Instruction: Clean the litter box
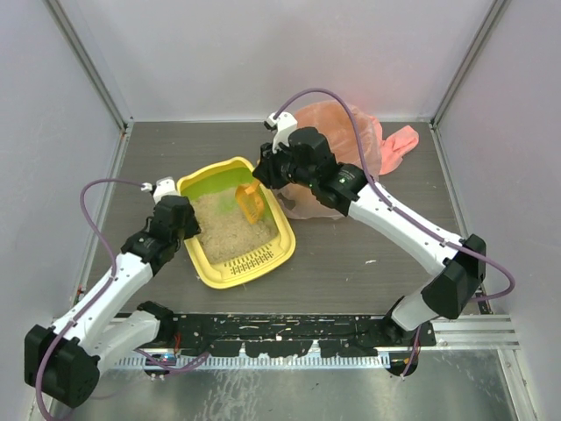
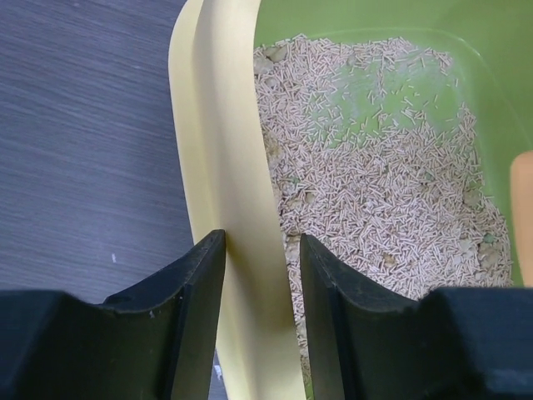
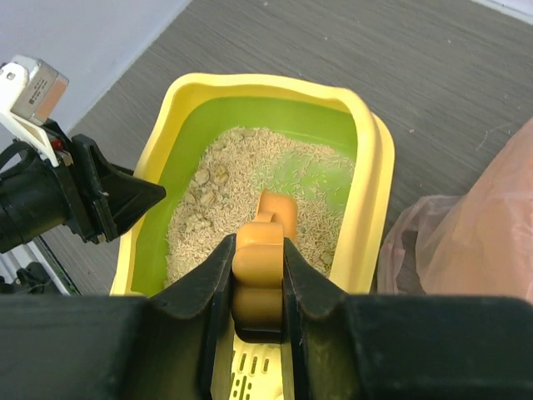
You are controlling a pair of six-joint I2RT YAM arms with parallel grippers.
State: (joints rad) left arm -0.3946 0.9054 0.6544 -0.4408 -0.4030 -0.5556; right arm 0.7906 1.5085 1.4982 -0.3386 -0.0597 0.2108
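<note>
While the rectangular yellow plastic litter box (image 1: 250, 265) sits left of centre on the dark bench (image 1: 368, 254), the left gripper (image 2: 262, 242) straddles its left rim, jaws narrowed; whether they pinch it I cannot tell. The right gripper (image 3: 258, 242), clamped on the small orange slotted scoop (image 3: 275, 212), hangs over the litter. The box's far right edge lies near the pink-bagged round bin (image 1: 351, 132).

The work surface (image 1: 351, 254) is dark grey with a wood-grain finish. Plain white panels (image 1: 263, 53) enclose its left, far and right sides, joined by metal corner struts (image 1: 92, 61). Lighting is even.
</note>
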